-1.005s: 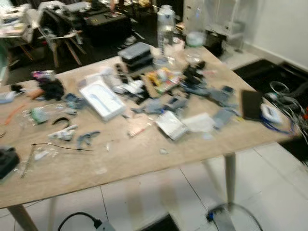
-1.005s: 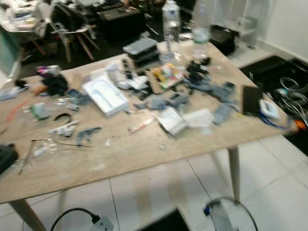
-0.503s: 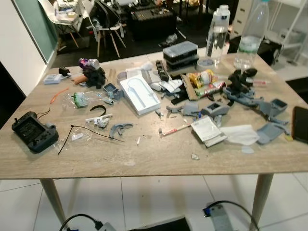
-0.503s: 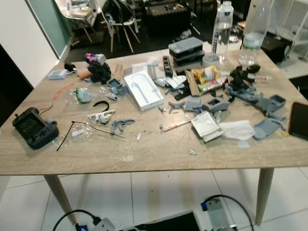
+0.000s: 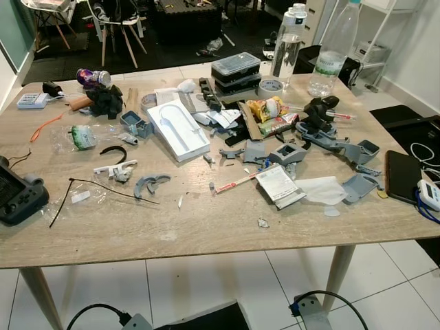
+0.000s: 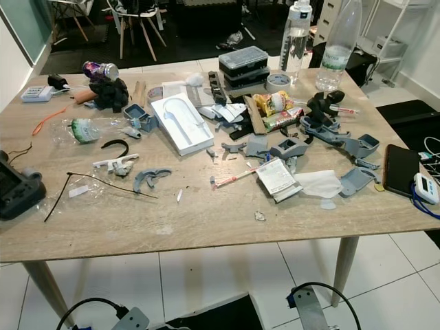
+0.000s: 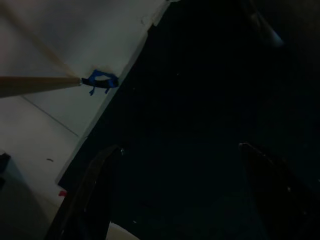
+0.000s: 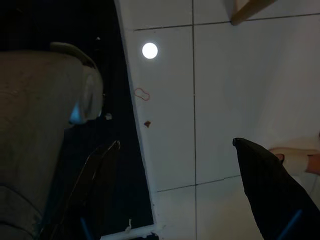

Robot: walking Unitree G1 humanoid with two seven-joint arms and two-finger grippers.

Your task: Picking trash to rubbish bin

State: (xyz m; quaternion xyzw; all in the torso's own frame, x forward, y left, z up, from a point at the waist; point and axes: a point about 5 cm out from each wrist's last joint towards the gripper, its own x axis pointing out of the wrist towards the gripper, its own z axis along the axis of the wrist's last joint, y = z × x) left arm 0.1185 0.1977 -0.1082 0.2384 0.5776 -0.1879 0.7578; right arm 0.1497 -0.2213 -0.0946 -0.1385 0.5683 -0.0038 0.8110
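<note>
Progress: nothing picked | your left gripper [image 7: 175, 195] and right gripper [image 8: 175, 190] hang empty, fingers apart, below the counter [image 5: 206, 234] | crumpled tissue [image 5: 317, 190] and wrappers remain above.

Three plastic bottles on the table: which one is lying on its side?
The crushed clear bottle with the green label, near the table's left edge. The two tall clear bottles stand upright at the far side.

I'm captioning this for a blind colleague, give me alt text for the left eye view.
A light wooden table on a white tiled floor is strewn with clutter: a white moulded tray, snack wrappers, a crumpled tissue, grey plastic parts and two clear bottles at the far edge.
</note>
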